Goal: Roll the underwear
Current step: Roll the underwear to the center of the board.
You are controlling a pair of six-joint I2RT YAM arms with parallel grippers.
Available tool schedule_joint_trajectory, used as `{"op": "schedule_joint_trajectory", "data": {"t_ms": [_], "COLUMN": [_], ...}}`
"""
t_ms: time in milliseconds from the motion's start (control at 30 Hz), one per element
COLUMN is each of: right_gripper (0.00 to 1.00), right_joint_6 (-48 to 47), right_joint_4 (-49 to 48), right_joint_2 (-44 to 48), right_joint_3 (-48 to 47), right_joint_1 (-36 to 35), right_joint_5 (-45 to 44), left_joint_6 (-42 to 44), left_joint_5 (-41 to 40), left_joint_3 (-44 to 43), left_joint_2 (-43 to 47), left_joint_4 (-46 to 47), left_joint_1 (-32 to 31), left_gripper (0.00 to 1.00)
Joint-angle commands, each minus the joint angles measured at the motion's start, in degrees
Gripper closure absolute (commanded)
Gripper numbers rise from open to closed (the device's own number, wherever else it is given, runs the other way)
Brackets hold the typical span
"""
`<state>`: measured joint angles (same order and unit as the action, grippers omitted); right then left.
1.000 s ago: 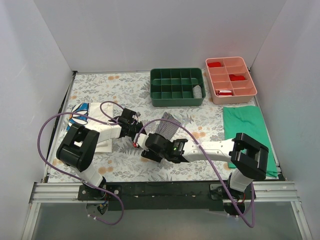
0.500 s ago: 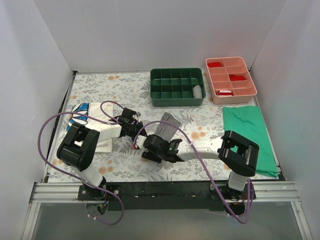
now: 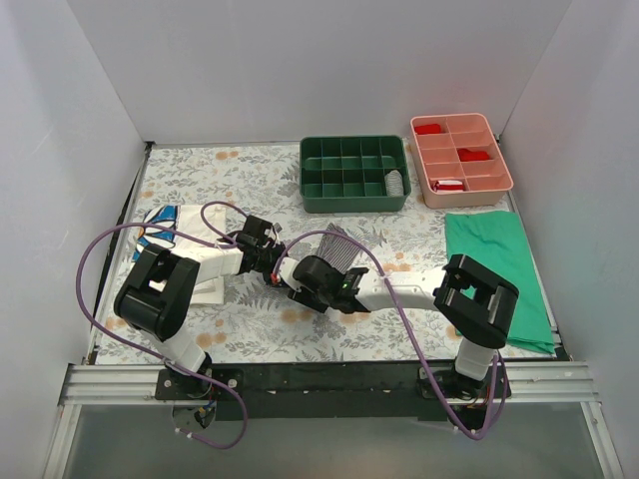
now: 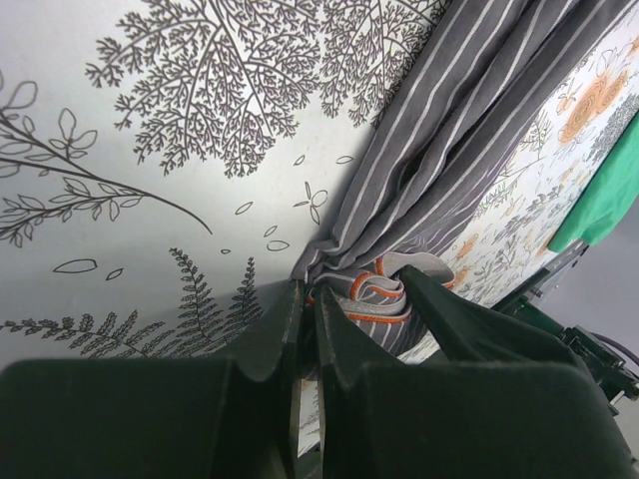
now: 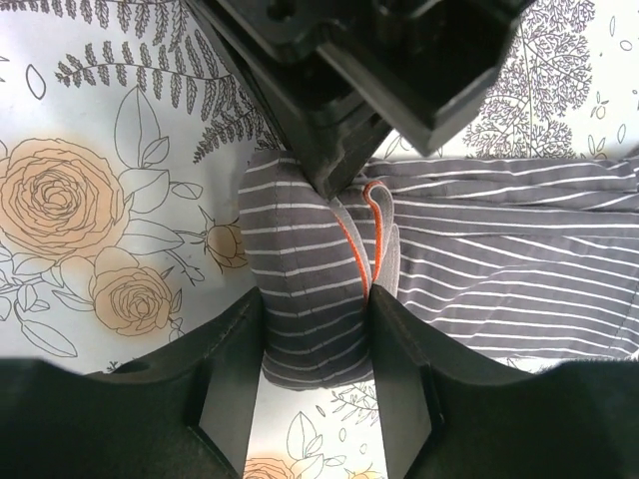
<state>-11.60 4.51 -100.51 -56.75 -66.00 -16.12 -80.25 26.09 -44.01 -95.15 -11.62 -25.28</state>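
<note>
The underwear [image 3: 342, 247] lies near the middle of the floral table [image 3: 200, 170], flat striped cloth fanning toward 1 o'clock and its 7 o'clock end wound into a short roll with an orange-edged waistband curled inside. The left gripper [image 4: 308, 294] is clenched, tips touching the roll's end from 10 o'clock, though I cannot tell whether a fold is caught between them. The right gripper [image 5: 315, 311], reaching in from 4 o'clock, grasps the roll, one finger against each side; a green tray [image 3: 354, 175] sits at 12 o'clock of the cloth
</note>
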Motion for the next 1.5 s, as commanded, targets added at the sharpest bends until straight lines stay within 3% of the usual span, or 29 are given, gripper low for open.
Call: {"op": "schedule_joint_trajectory", "data": {"t_ms": [0, 100, 267, 500, 633, 667, 767, 900, 1100, 1367, 1467], "right_gripper": [0.49, 0.58, 0.66, 0.7, 0.72, 0.77, 0.78, 0.78, 0.78, 0.79, 0.83], "right_joint_6": [1.2, 1.8, 3.9, 7.8, 9.7, 10.0, 11.2, 15.6, 20.9, 26.8, 30.8], "right_joint_4": [0.7, 0.9, 1.6, 1.1, 0.0, -0.3, -0.7, -6.0, -12.9, -15.4, -15.4], "right_joint_2": [-1.9, -2.2, -2.8, -3.7, -3.8, -4.1, -4.7, -3.4, -1.4, -1.3, -1.8], "right_joint_3": [1.9, 2.2, 3.0, 4.5, 5.0, 4.9, 4.7, 8.2, 11.8, 13.2, 13.5], "right_joint_1": [0.3, 0.3, 0.7, 2.9, 4.8, 5.2, 6.5, 8.5, 10.7, 12.9, 14.2], "right_joint_5": [3.5, 4.7, 8.7, 21.9, 30.3, 31.8, 36.1, 40.8, 45.7, 46.8, 47.7], "left_joint_6": [3.0, 3.0, 3.3, 3.9, 3.6, 3.3, 2.2, 1.1, 0.3, -1.8, -2.0], "left_joint_5": [-5.9, -5.8, -5.5, -6.7, -8.2, -8.8, -10.8, -13.2, -15.4, -17.9, -18.2], "left_joint_3": [1.9, 2.0, 1.4, 0.6, 0.4, 0.3, 0.6, 0.8, 2.7, 5.6, 6.6], "left_joint_2": [-3.0, -3.1, -3.3, -2.1, 0.2, 0.9, 4.3, 8.7, 12.1, 17.0, 20.3], "left_joint_4": [-5.0, -5.0, -5.1, -5.8, -6.2, -6.5, -6.5, -7.5, -8.1, -7.2, -6.1], "left_joint_1": [-0.5, -0.5, -0.4, -0.4, -0.4, -0.3, 0.0, 0.7, 1.4, 1.6, 1.6], "left_gripper": [1.0, 1.0, 0.98, 0.82, 0.63, 0.48, 0.29, 0.2, 0.19, 0.19, 0.19]}}
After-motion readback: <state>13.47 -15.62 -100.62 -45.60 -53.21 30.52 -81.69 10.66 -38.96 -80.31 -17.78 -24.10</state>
